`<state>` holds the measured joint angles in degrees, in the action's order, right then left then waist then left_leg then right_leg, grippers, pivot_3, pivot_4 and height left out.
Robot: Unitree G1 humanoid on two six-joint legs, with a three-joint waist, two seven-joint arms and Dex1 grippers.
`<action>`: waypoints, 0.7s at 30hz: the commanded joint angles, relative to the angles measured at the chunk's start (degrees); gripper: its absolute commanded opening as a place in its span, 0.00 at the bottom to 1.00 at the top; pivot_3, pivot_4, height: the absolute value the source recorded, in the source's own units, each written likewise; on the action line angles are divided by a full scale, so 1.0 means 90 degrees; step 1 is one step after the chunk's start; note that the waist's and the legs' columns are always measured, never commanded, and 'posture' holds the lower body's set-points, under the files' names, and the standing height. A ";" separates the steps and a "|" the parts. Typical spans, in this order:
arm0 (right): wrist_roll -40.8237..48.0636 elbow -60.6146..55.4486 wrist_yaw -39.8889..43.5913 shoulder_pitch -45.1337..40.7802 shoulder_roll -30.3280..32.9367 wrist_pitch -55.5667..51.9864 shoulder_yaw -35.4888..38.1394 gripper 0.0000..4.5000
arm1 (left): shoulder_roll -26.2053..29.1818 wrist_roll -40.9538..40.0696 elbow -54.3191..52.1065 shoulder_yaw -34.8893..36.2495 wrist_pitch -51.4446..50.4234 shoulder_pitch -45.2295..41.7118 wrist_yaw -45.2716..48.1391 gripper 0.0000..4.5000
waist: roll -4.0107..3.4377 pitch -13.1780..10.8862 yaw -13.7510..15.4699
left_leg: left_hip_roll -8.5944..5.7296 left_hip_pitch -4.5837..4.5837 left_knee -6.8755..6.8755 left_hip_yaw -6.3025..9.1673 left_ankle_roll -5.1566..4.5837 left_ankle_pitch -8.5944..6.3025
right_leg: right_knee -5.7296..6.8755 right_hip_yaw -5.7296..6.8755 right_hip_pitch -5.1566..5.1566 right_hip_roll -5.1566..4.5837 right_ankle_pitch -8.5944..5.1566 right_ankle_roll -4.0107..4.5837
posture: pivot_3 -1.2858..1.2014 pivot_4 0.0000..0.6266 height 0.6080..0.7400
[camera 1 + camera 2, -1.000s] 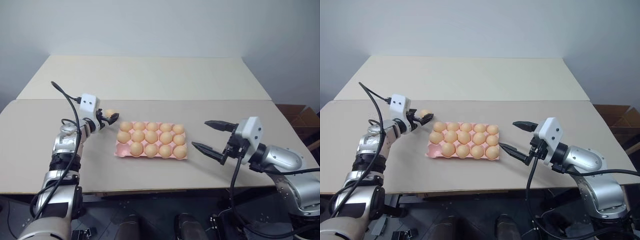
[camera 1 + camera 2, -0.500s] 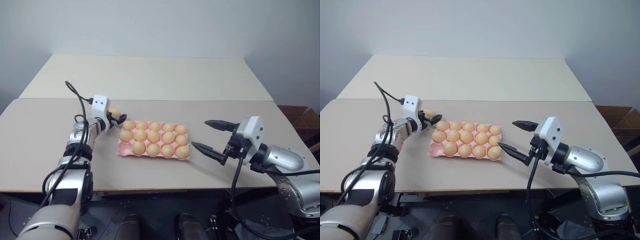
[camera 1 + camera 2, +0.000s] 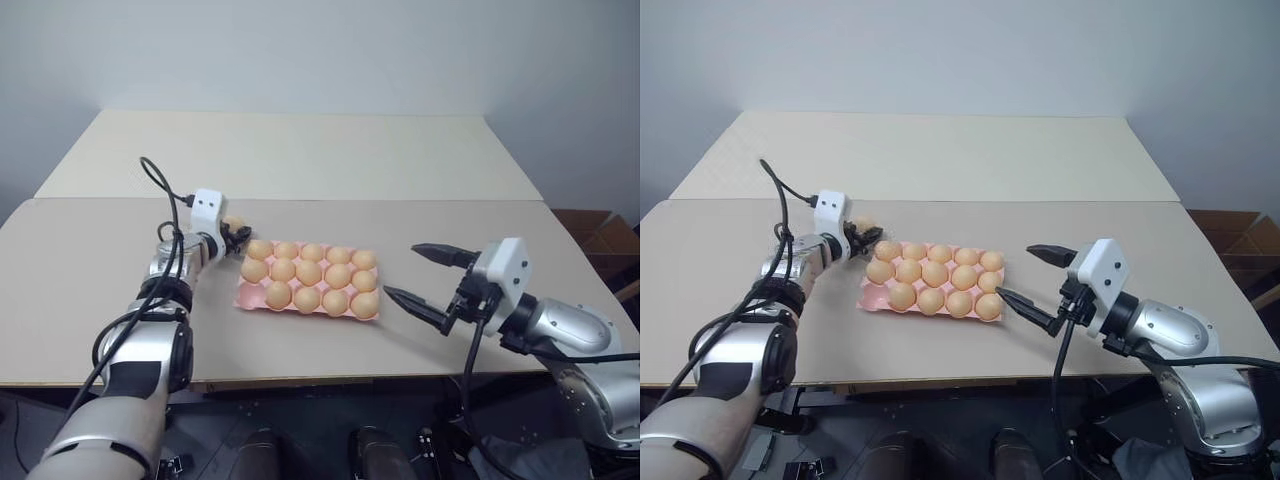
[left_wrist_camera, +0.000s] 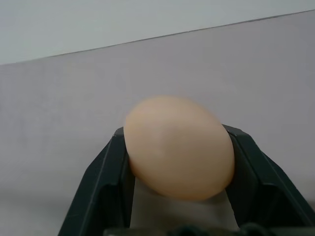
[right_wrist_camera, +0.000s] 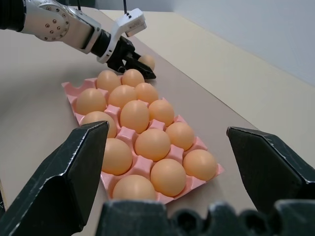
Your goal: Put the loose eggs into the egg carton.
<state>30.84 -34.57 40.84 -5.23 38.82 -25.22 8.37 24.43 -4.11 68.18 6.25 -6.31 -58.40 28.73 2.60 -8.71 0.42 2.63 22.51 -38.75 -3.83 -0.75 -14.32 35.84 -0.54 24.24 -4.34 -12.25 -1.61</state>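
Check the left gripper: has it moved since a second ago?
Yes. The left gripper, shut on an egg, has moved closer to the egg carton's far-left corner.

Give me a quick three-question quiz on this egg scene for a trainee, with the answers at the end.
1. True or false: the right gripper is holding an egg.
2. How many eggs sit in the egg carton? A) 12 B) 14 C) 15
3. What does the left gripper hold, and which cup is free for it?

Key
1. False. It is open and holds nothing, beside the carton.
2. B.
3. A loose egg. The only empty cup is at the carton's near-left corner.
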 commanded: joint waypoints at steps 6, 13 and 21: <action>0.0178 -0.0341 -0.0128 0.0047 -0.0062 -0.0003 0.0132 1.00 | 0.0865 -0.0510 -0.2835 0.0224 -0.0432 0.1141 0.1036 0.49 | -0.0001 0.0000 -0.0035 | 0.0003 0.0001 0.0002 -0.0002 -0.0001 -0.0002 | -0.0003 -0.0002 0.0001 -0.0001 0.0000 0.0000 | 0.52 0.24 1.00; 0.0185 -0.0414 -0.0160 0.0151 -0.0039 0.0018 0.0136 1.00 | 0.2226 -0.2008 -0.6940 0.0390 -0.1829 0.3871 0.3442 0.49 | -0.0007 -0.0001 -0.0115 | 0.0020 -0.0008 0.0009 -0.0011 -0.0003 -0.0006 | 0.0004 -0.0010 0.0007 -0.0001 -0.0003 0.0008 | 0.52 0.24 1.00; 0.0165 -0.0404 -0.0156 0.0179 -0.0038 0.0052 0.0137 1.00 | 0.2277 -0.2746 -0.8171 0.0434 -0.2405 0.4805 0.3712 0.49 | -0.0009 -0.0001 0.0021 | 0.0021 -0.0023 -0.0005 -0.0015 -0.0004 -0.0001 | 0.0008 -0.0010 -0.0004 -0.0001 -0.0038 0.0051 | 0.52 0.24 1.00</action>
<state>31.77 -36.35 39.70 -3.49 38.45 -25.58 8.16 45.07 -27.39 -2.81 9.59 -27.73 -14.84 62.51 2.52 -8.72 0.60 2.82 22.31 -38.79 -3.96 -0.78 -14.33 35.91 -0.63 24.21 -4.33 -12.58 -1.15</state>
